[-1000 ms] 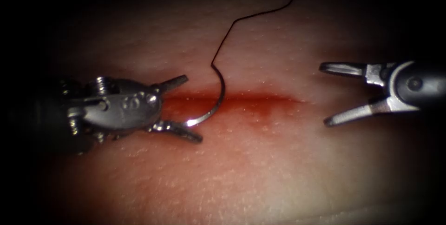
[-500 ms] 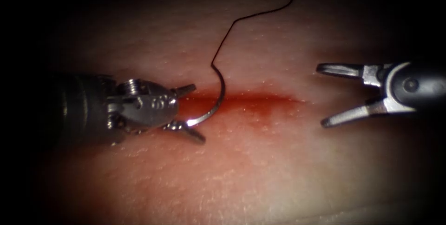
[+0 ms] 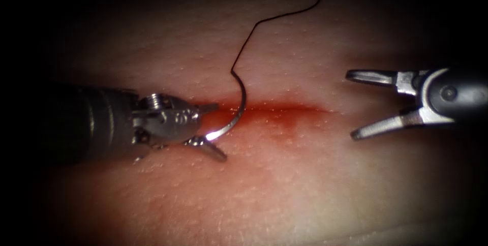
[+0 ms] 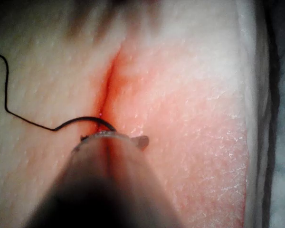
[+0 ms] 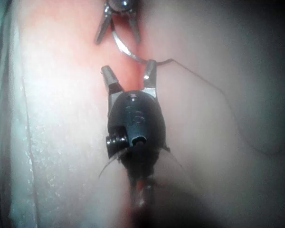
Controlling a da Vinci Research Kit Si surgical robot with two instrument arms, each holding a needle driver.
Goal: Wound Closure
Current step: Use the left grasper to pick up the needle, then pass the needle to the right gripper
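Endoscope view: left tool [image 3: 212,131], jaws spread, closes in on the needle [image 3: 235,119] lying across the cut [image 3: 274,110]; right tool [image 3: 356,104] waits spread, empty; gripping comes next.

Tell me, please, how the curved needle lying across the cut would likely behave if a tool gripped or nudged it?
The needle looks thin, smooth and shiny, so it would probably stay stiff but could slip or swivel between jaws. Lying curved on the tissue, it may pivot when nudged. The trailing thread looks limp and would likely just follow.

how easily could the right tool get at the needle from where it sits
Probably yes: the right tool hangs open and empty at the cut's right end, with bare tissue between it and the needle, which lies across the cut between the left tool's open jaws.
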